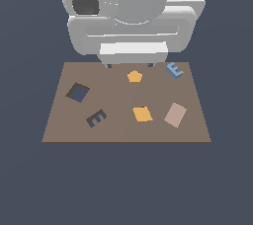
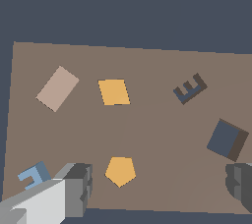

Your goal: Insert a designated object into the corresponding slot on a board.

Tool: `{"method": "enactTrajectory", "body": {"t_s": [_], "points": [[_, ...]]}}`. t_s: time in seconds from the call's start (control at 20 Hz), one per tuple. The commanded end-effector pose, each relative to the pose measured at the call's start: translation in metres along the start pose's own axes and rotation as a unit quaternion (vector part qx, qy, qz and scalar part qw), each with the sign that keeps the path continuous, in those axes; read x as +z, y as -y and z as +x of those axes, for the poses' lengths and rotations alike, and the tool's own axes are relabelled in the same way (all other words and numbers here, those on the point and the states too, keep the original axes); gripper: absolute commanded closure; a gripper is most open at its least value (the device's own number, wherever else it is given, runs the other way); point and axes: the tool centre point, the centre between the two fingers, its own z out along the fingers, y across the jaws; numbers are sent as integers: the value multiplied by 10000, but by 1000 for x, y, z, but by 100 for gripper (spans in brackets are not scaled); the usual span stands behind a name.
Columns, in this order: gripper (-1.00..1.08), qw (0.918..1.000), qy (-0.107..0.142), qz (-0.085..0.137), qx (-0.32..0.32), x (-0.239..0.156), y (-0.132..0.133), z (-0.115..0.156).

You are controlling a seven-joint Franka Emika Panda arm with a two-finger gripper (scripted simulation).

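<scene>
The light-blue E block (image 1: 174, 69) lies flat on the brown board (image 1: 118, 132), near its far corner on the exterior view's right, well apart from the dark E-shaped slot (image 1: 96, 118) near the opposite side. The hand (image 2: 160, 186) hangs above the board's far edge with its fingers (image 2: 78, 188) spread wide and grasping nothing, the orange pentagon (image 2: 120, 170) lying between them.
</scene>
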Motion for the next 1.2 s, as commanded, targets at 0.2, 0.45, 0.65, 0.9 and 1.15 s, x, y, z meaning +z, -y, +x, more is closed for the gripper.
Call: {"method": "enactTrajectory", "body": {"t_s": [0.2, 0.45, 0.65, 0.9, 1.15], "points": [[-92, 10000, 3, 4, -80, 4, 6, -2], [-92, 9992, 17, 22, -404, 22, 32, -11], [-92, 9965, 36, 46, -833, 45, 65, -25], [-92, 9882, 66, 84, -1526, 83, 116, -54], [-92, 9788, 90, 107, -2045, 112, 152, -80]]}}
